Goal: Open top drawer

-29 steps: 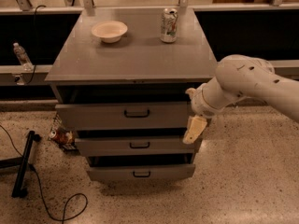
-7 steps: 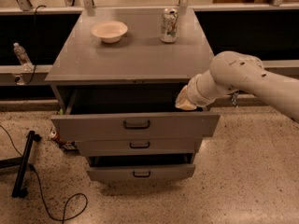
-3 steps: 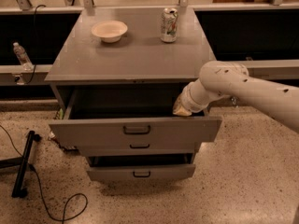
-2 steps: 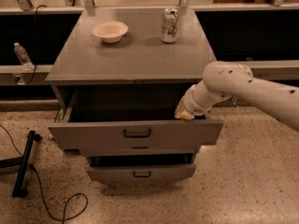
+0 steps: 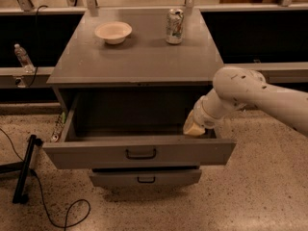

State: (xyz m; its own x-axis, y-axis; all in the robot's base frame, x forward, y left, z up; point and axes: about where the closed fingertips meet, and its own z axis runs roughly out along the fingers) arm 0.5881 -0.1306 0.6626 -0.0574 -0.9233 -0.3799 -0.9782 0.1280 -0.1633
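Note:
The top drawer (image 5: 139, 153) is a wide grey metal drawer with a small black centre handle (image 5: 141, 154). It stands pulled far out of the grey cabinet (image 5: 134, 57), and its deep box looks empty. My gripper (image 5: 194, 127) reaches in from the right on a white arm (image 5: 250, 95). Its pale fingers sit inside the drawer at the right end, just behind the drawer front.
A white bowl (image 5: 113, 32) and a drink can (image 5: 174, 26) stand on the cabinet top. A shorter drawer (image 5: 144, 178) shows below. A water bottle (image 5: 22, 57) stands on a ledge at left. A black stand and cable (image 5: 24, 174) lie on the speckled floor at left.
The top drawer has slid further out toward the camera. My gripper has moved forward and down with it, staying behind the right end of the drawer front.

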